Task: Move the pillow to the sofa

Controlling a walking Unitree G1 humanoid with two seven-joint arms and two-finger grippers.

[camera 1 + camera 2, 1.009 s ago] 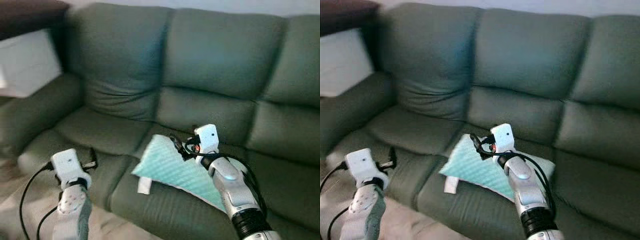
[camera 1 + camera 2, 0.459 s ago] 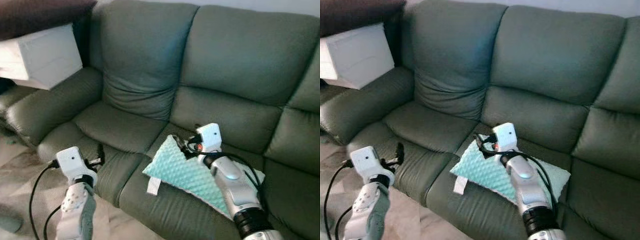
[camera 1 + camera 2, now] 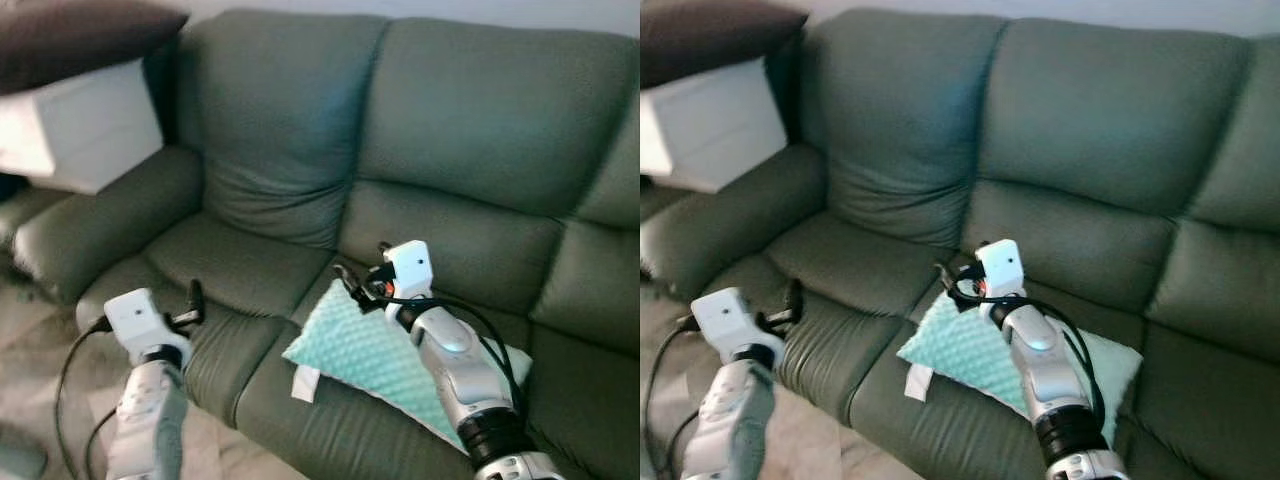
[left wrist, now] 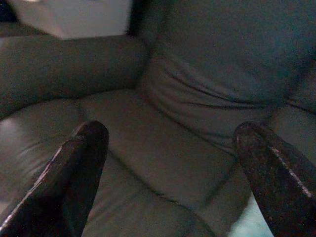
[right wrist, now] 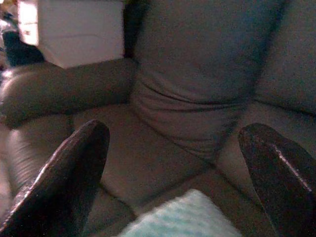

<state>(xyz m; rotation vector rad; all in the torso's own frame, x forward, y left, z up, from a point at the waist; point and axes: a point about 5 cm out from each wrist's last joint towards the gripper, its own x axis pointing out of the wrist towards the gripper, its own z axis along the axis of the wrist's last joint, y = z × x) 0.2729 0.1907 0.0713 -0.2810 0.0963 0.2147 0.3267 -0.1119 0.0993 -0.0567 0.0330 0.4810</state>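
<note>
Two grippers hang before us with jaws spread wide and holding nothing; our right gripper [image 5: 173, 163] hovers just above the mint pillow [image 3: 375, 355], which lies on the green sofa [image 3: 450, 130]; our left gripper [image 4: 168, 168] faces the sofa's left seat.

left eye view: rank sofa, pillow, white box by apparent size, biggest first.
1. sofa, spans nearly the whole frame.
2. and 3. pillow and white box look about alike; the right arm hides part of the pillow and the frame edge cuts the box, so no firm order between them.
</note>
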